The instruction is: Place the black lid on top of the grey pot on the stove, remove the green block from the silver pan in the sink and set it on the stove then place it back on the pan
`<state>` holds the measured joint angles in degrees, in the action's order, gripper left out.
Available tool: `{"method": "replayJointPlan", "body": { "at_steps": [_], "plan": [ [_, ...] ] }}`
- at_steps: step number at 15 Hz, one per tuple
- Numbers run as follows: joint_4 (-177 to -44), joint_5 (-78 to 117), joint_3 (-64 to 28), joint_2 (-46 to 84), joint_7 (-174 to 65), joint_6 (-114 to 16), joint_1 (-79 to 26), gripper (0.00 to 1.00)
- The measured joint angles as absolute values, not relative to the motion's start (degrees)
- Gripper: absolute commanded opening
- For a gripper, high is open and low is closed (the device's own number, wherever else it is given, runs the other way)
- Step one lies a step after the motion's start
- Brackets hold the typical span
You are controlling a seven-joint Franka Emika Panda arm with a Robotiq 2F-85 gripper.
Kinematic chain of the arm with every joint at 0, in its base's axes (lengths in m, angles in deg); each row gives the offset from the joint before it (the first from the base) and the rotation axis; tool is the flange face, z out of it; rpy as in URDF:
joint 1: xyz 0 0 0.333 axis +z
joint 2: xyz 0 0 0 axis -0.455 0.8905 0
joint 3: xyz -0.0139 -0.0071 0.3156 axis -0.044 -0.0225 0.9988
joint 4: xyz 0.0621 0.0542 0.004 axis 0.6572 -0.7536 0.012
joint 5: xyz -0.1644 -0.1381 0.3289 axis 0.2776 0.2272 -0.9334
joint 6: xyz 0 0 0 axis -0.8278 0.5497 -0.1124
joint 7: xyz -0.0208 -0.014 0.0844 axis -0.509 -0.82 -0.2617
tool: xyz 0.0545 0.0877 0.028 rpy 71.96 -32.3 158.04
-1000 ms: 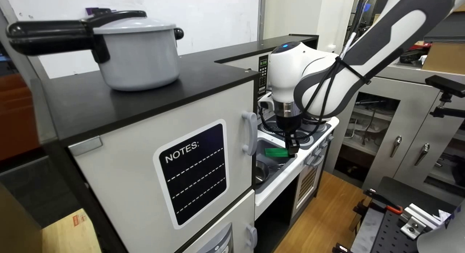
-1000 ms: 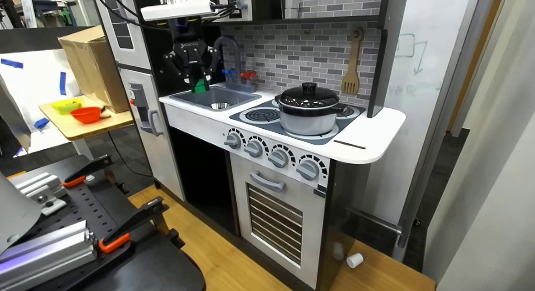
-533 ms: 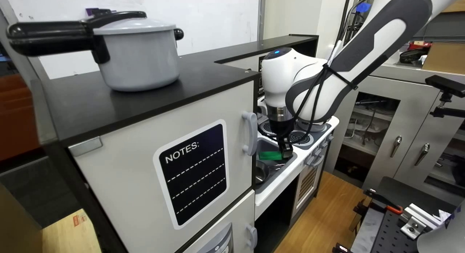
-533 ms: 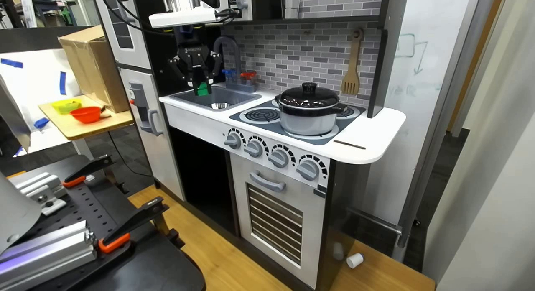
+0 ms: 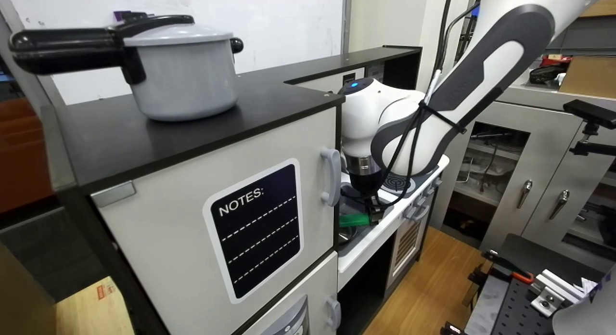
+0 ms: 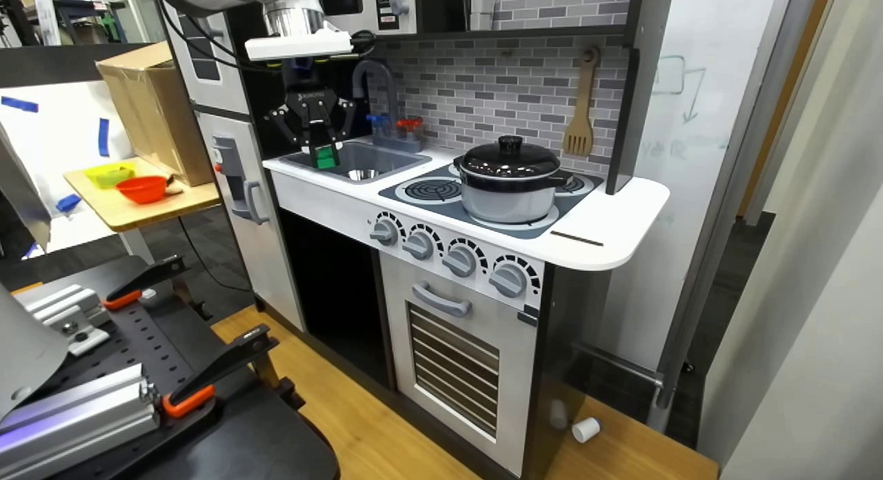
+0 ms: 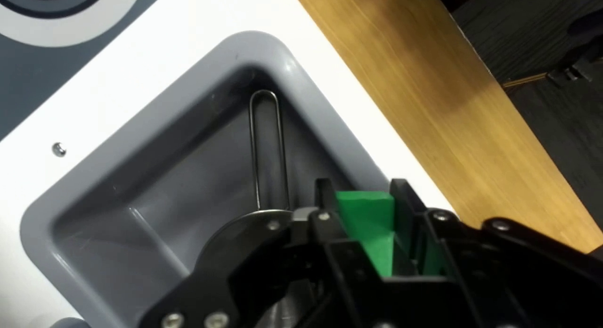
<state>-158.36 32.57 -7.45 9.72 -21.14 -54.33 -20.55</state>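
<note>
The black lid (image 6: 509,164) covers the grey pot (image 6: 507,203), which stands on a front burner of the stove (image 7: 28,83) in an exterior view. Low over the sink (image 7: 207,172), my gripper (image 7: 362,192) is shut on the green block (image 7: 367,219); both fingers press its sides. The green block (image 5: 353,220) juts out sideways from the gripper (image 5: 374,214) in an exterior view. Beneath lies the silver pan (image 7: 231,231) in the basin, its wire handle showing, much of its bowl hidden by the gripper. The silver pan (image 6: 363,175) also shows in an exterior view.
A grey faucet (image 6: 386,80) with a blue and a red tap (image 6: 410,125) rises behind the sink. The tall cabinet's handle (image 5: 332,176) stands close beside the arm. A large pale-grey pot (image 5: 185,80) rests on the black countertop (image 5: 269,96). White counter (image 7: 358,111) borders the basin.
My gripper, holding the green block, has come down over the sink and shifted toward the tall cabinet. The lid, the grey pot and the pan have not visibly moved.
</note>
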Motion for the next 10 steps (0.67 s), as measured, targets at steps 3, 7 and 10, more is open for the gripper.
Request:
{"method": "replayJointPlan", "body": {
  "at_steps": [3,7,10],
  "plan": [
    [-156.8,35.1,-6.7,11.4,-21.2,-53.7,-19.8,0.08],
    [-155.3,37.3,-6.4,12.6,-21.2,-53.6,-19.3,0.08],
    [-154.0,38.0,-6.4,14.0,-21.3,-53.6,-19.3,0.08]
  ]
}}
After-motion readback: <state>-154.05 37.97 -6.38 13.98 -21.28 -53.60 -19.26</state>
